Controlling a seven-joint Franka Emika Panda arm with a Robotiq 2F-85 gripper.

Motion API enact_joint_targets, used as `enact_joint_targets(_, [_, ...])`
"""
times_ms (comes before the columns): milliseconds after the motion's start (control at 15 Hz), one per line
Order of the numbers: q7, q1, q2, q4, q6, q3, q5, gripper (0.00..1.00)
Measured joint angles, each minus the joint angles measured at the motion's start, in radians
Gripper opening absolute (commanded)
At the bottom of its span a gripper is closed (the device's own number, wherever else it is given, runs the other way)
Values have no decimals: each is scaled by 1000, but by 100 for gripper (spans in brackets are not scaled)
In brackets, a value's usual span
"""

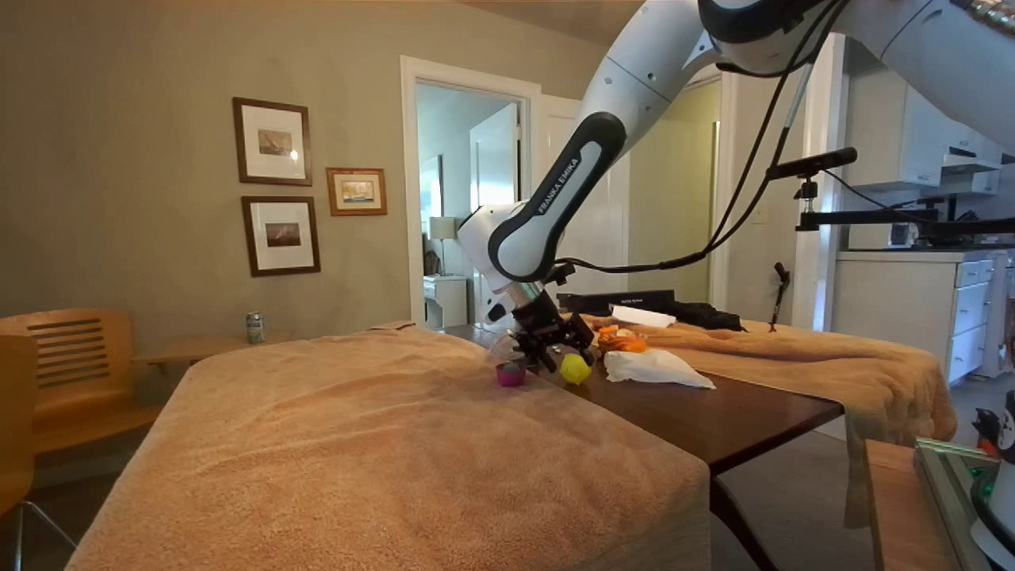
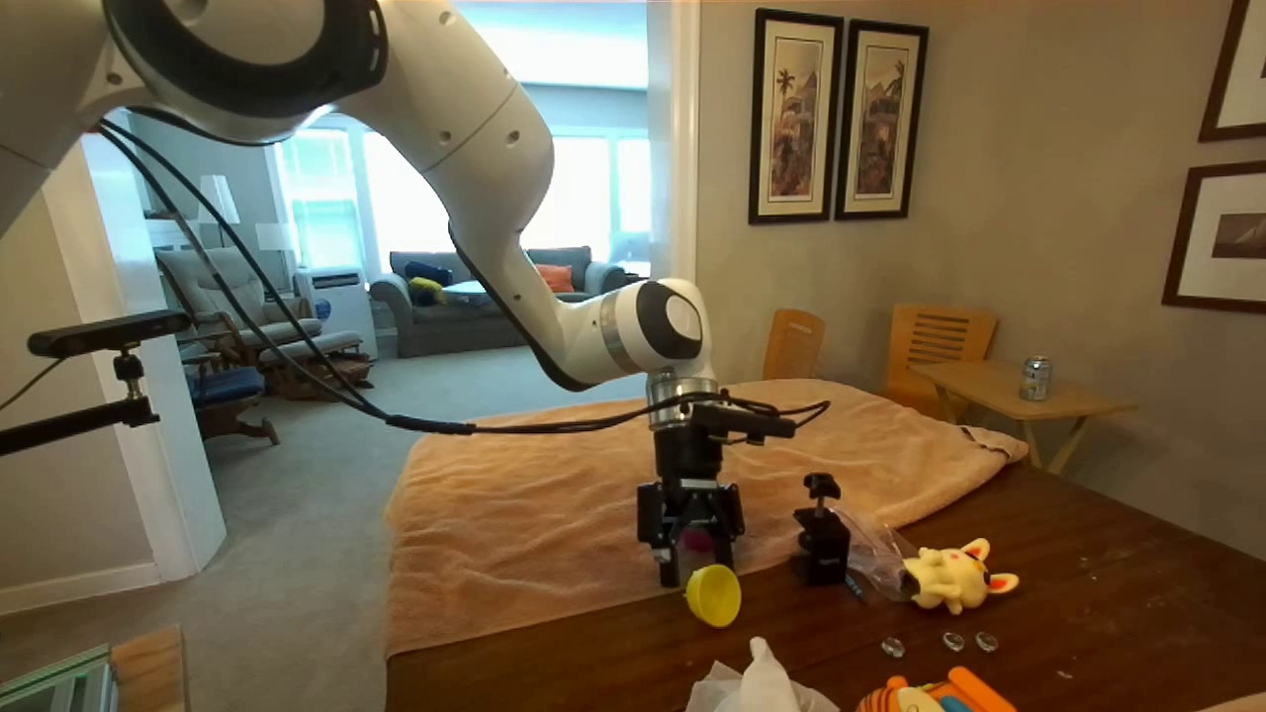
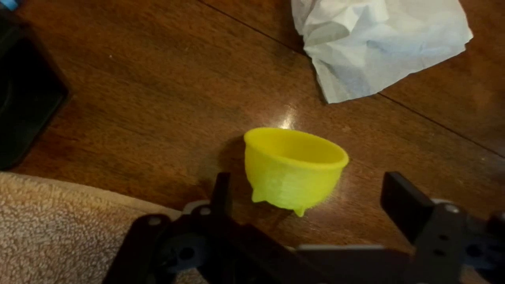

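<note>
Yellow cup (image 3: 294,173), likely thin plastic; taken as landmark. Lies tipped on the wooden table (image 2: 1118,593), mouth turned towards the white paper (image 3: 378,51), stubby feet towards the towel (image 1: 381,444). Tilt perhaps owed to the round belly, which gives it little to stand on except those feet.

Gripper (image 3: 307,176) points down at the yellow cup. Fingers (image 3: 222,193) well apart, nothing clamped; wrist view puts the cup across the space between and ahead of their tips, a gap showing each side, one finger nearer than the other. Spread looks wide enough to clear the rim. Height over the wood hard to judge.

Magenta cup (image 1: 511,376): past the gripper from the yellow cup, upright, seemingly on the towel; something greenish inside, too small to name. Level stance presumably keeps that in.

White paper: near the yellow cup on its mouth side, crumpled, perhaps loose wrapping.

Black clamp (image 2: 823,544): near the yellow cup, upright, knob uppermost; appears to stand by its own weight, gripping nothing visible.

Long-eared toy (image 2: 954,578): farther from the yellow cup, beyond the clamp, lying against clear plastic (image 2: 875,554). Glassy pebbles (image 2: 952,641): also farther off, probably flat enough not to roll.
</note>
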Motion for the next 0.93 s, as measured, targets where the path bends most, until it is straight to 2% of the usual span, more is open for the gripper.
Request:
enact_joint_targets(200, [0, 0, 0, -2, 0, -2, -1, 42])
enact_joint_targets(333, [0, 0, 0, -3, 0, -3, -3, 33])
enact_joint_targets(667, [0, -6, -5, -6, 20, -4, -3, 33])
enact_joint_targets(933, [-18, -75, -54, -62, 180, 18, 60, 33])
